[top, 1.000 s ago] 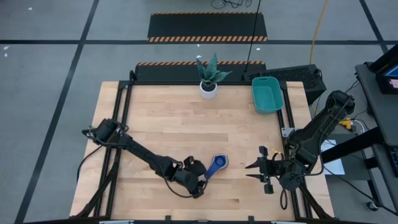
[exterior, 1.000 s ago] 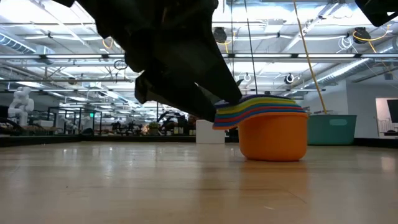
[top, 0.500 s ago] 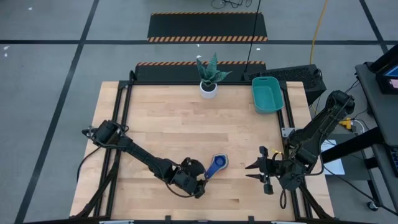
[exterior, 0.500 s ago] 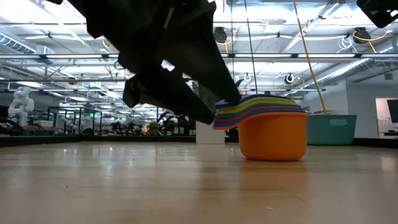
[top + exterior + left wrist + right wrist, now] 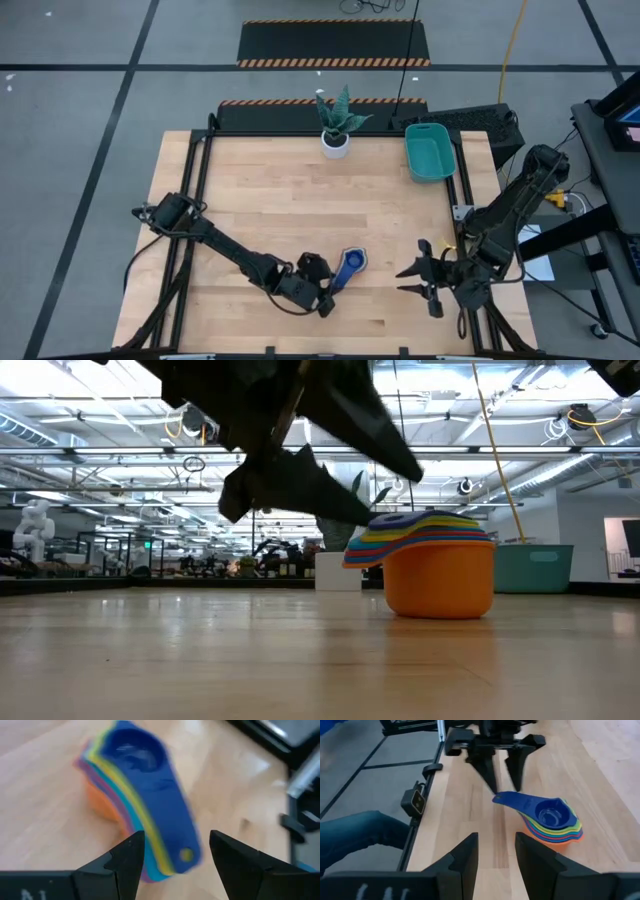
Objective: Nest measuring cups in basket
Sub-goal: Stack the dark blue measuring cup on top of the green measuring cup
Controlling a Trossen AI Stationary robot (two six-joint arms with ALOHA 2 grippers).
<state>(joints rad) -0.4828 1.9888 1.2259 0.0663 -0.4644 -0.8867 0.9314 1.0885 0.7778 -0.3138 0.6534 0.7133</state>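
Note:
The measuring cups (image 5: 351,263) stand nested in one stack on the table near its near edge, orange cup at the bottom and dark blue on top (image 5: 137,757). Their handles (image 5: 172,852) fan out toward my left gripper (image 5: 327,293). That gripper is open, with one finger on either side of the handles' free ends (image 5: 352,552); I see no touch. My right gripper (image 5: 412,281) waits open to the right of the stack, near the table's right edge. The teal basket (image 5: 430,152) sits at the far right corner.
A white pot with a plant (image 5: 335,140) stands at the middle of the far edge. Bare wood lies between the stack and the basket (image 5: 540,568). In the right wrist view, something blue-clad (image 5: 355,837) shows beyond the table's near edge.
My left gripper has edged right toward the handles of the stack, and in the low view its fingers have turned, one now above and one beside the handle ends. The cups have stayed where they were.

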